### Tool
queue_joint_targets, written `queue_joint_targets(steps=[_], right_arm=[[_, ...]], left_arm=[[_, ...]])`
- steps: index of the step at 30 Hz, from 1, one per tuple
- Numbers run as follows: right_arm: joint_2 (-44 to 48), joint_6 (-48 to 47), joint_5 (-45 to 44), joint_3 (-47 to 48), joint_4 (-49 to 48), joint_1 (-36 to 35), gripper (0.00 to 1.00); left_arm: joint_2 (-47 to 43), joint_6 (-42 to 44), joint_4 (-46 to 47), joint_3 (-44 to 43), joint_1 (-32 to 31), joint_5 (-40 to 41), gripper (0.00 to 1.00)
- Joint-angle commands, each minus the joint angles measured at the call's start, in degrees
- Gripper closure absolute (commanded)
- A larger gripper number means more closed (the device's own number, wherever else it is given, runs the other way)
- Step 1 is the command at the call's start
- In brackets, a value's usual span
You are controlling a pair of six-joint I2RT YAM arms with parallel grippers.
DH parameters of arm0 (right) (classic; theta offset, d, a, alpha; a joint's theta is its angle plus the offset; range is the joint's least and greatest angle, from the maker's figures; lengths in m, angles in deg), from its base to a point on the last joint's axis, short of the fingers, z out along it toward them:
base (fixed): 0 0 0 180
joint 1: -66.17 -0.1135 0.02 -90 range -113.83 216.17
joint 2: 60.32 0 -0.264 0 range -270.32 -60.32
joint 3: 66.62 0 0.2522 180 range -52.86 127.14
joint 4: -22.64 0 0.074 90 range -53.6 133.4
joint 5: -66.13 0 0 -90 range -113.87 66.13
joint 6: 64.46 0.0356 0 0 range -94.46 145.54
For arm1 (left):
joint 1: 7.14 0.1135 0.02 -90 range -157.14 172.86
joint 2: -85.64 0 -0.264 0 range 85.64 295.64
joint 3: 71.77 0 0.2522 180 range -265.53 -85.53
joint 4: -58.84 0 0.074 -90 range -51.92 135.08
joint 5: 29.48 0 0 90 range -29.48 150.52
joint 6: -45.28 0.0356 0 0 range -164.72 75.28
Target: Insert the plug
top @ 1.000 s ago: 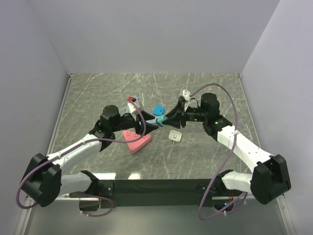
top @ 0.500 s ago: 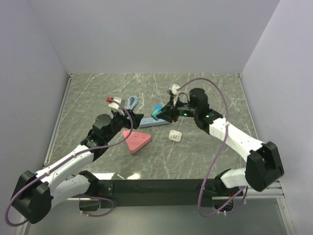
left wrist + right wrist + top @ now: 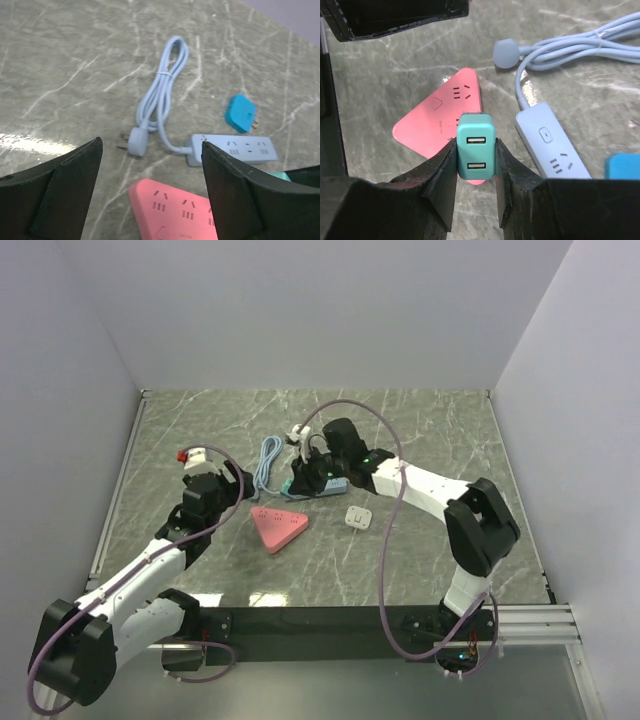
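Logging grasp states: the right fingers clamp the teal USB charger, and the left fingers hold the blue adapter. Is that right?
No. The right fingers clamp the teal USB charger, but the left fingers are open and empty; the left wrist view shows the blue adapter lying on the table.

- Surface [image 3: 420,430]: grey-green stone pattern with thin white veining.
- Triangular socket block [image 3: 279,528]: coral pink, with darker slots.
- Power strip [image 3: 235,148]: pale blue with grey slots. Its cord [image 3: 162,95] is the same pale blue.
- Plug [image 3: 476,152]: teal, with two white ports.
- Small adapter [image 3: 240,113]: bright blue.
- Square adapter [image 3: 359,516]: white.
- Left claw [image 3: 151,145] and right claw [image 3: 476,150]: matt black.
- Arm cables [image 3: 350,410]: dull purple.
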Motion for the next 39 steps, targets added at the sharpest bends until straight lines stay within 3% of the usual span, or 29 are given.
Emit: queue_joint_targets(steps=[1, 14, 29, 39], right_arm=[[-2.2, -2.8, -2.0, 5.5, 4.0, -1.9, 1.0], [-8.6, -6.5, -5.4, 10.1, 9.8, -5.5, 1.0], [-3.4, -4.8, -12.7, 2.7, 10.0, -5.4, 1.0], [2.7, -3.8, -11.3, -1.9, 8.3, -5.5, 1.0]], left_arm=[[1.1, -2.1, 1.0, 0.9, 1.9, -1.8, 0.14], [4.4, -1.7, 2.5, 0.8, 3.8, -5.2, 0.13], [7.1, -1.0, 3.5, 0.2, 3.8, -8.0, 0.13], [8.2, -1.0, 2.8, -0.1, 3.8, -8.2, 0.14]])
